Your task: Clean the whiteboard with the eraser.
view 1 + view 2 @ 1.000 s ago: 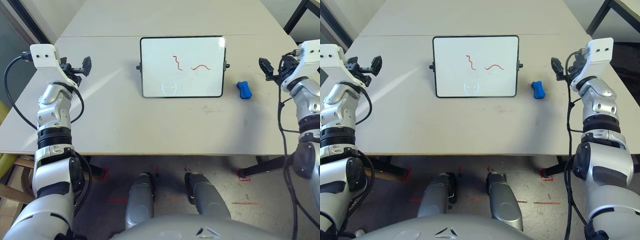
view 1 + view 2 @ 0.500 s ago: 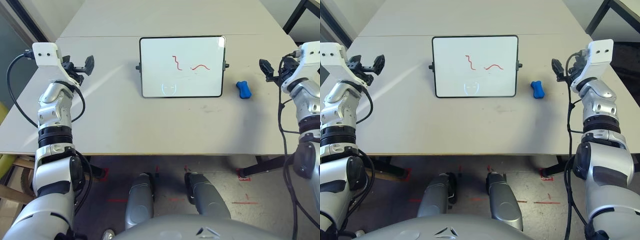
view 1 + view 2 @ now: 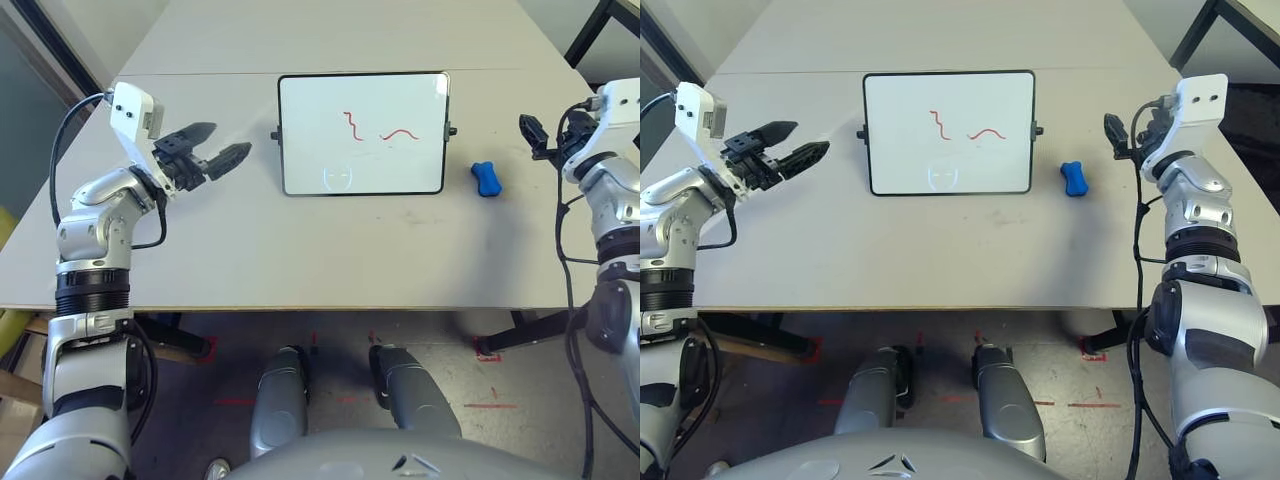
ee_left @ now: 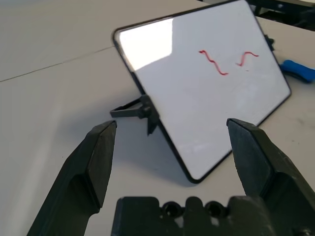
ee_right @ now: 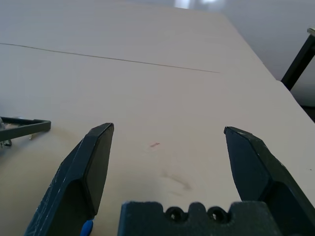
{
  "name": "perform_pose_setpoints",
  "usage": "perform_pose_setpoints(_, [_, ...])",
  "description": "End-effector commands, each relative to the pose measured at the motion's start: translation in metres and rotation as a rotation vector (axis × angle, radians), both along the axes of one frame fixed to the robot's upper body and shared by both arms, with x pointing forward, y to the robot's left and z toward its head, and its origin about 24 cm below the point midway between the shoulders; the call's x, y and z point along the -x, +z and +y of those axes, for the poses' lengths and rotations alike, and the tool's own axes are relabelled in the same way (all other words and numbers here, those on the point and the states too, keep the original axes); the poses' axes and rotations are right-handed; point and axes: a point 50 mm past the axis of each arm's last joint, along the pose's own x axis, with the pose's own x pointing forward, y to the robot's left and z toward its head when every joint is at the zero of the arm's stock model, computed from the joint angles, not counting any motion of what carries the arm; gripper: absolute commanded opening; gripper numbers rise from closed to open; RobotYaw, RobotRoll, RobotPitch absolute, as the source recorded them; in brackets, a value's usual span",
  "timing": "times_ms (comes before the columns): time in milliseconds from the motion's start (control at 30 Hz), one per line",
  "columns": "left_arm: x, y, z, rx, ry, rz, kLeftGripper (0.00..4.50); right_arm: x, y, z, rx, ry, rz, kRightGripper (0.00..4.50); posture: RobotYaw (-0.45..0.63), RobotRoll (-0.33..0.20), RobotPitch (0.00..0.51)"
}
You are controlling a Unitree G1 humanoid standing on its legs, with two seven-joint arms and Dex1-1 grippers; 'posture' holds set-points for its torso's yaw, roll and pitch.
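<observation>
- Centrally, the whiteboard (image 3: 363, 133) stands propped up on the table (image 3: 300, 250), toward its far half, two red squiggles (image 3: 352, 126) on its upper part, a faint grey mark near its lower edge.
- Eraser (image 3: 486, 179), bright blue, sits on the table just right of the board, apart from it, untouched.
- Left gripper (image 3: 222, 146) hangs near the board's left edge, pointed at it, fingers spread wide, holding nothing.
- Right gripper (image 3: 530, 137) hovers right of the eraser, jaws parted, empty.
</observation>
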Motion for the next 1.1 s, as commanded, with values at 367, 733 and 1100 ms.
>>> perform_pose_setpoints(367, [-0.004, -0.008, -0.011, -0.039, -0.059, 0.037, 4.5, 0.006, 0.033, 0.012, 0.105, -0.021, 0.52, 4.47, -0.2, 0.0, 0.164])
perform_pose_setpoints(733, [-0.007, -0.012, -0.019, -0.033, -0.077, 0.037, 4.5, 0.016, 0.027, 0.057, 0.034, 0.004, 0.703, 4.47, -0.23, 0.0, 0.166])
perform_pose_setpoints(1100, [-0.007, -0.014, -0.021, -0.03, -0.077, 0.036, 4.5, 0.01, 0.008, 0.064, 0.035, -0.013, 0.743, 4.47, -0.22, 0.0, 0.169])
